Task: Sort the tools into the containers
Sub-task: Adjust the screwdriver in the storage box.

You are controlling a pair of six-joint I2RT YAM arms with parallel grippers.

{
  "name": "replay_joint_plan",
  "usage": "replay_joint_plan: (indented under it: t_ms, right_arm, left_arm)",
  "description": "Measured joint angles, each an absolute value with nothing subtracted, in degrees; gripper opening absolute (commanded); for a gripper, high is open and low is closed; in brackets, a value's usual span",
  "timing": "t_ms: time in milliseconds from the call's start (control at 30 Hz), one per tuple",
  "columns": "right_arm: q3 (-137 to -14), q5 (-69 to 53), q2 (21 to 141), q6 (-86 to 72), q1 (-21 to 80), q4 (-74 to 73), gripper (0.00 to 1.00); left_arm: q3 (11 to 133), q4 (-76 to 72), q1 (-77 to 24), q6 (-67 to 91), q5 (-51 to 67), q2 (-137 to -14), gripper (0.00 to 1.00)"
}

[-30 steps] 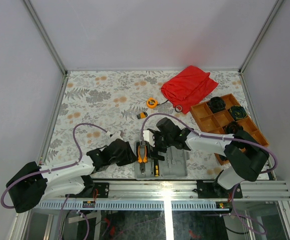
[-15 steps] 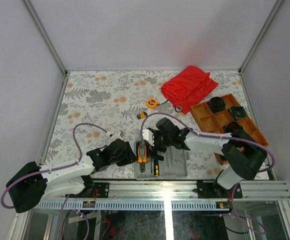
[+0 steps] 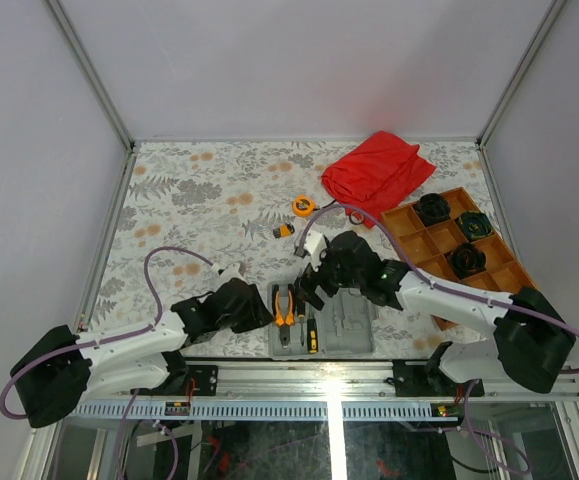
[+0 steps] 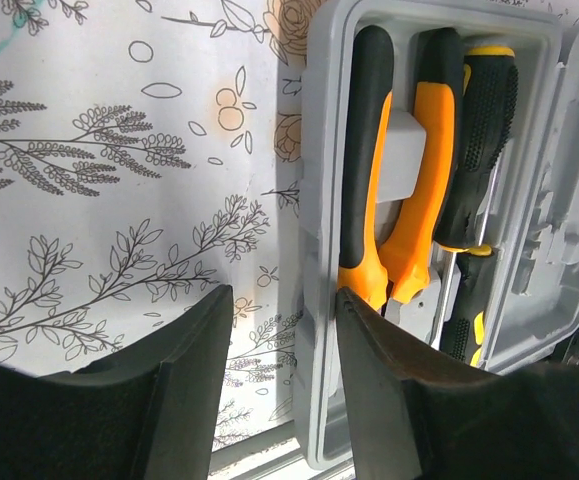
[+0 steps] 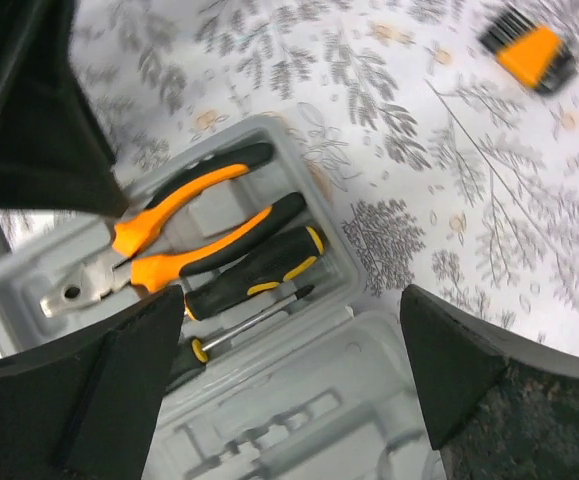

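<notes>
Case: the grey case (image 3: 354, 325) lies open at the near edge between the arms, with tools in its left tray only.
Right gripper: the right gripper (image 3: 312, 290) has just drawn up and back off the left tray. Its fingers are spread wide and hold nothing, so that drop looks finished.
Left gripper: the left gripper (image 4: 284, 300) hangs over the case's left rim, fingers parted, pinching nothing.
Pliers: the pliers (image 4: 429, 180) are bedded in the left tray.
Screwdriver: a stubby screwdriver (image 5: 254, 272) sits just beside them.
Tape measure: the tape measure (image 3: 303, 205) is out on the table, well apart from the case.
Tiny piece: the orange-black piece (image 3: 284, 230) is nearer but also loose, so 2 tools are left to fetch.
</notes>
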State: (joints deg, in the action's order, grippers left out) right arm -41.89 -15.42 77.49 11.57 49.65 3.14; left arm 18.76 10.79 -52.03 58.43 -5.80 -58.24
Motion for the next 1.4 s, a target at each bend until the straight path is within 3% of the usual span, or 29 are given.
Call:
replay_joint_plan:
  t_ms: [133, 300, 533, 1133, 1400]
  right_arm:
    - [-41.74, -6.09, 74.63, -4.45, 49.60, 0.03, 0.91]
    - [-41.56, 2.15, 73.34, -20.99, 49.52, -7.70, 0.76]
    - [-37.65, 5.30, 71.64, -35.03, 49.45, -9.93, 0.69]
    - [-37.41, -4.32, 83.50, -42.00, 49.45, -1.98, 0.55]
    - [-43.00, -3.46, 88.95, -38.24, 50.50, -4.47, 0.38]
  left_arm:
    - [18.76, 12.27, -52.03, 58.41, -5.82, -57.17, 0.45]
    - [18.79, 14.57, -52.03, 58.37, -6.42, -55.11, 0.47]
    - [19.94, 18.85, -52.03, 58.06, -8.21, -52.75, 0.51]
    - [21.98, 22.11, -52.03, 56.64, -13.17, -43.16, 0.56]
    - [24.29, 24.45, -52.03, 56.25, -16.40, -43.51, 0.56]
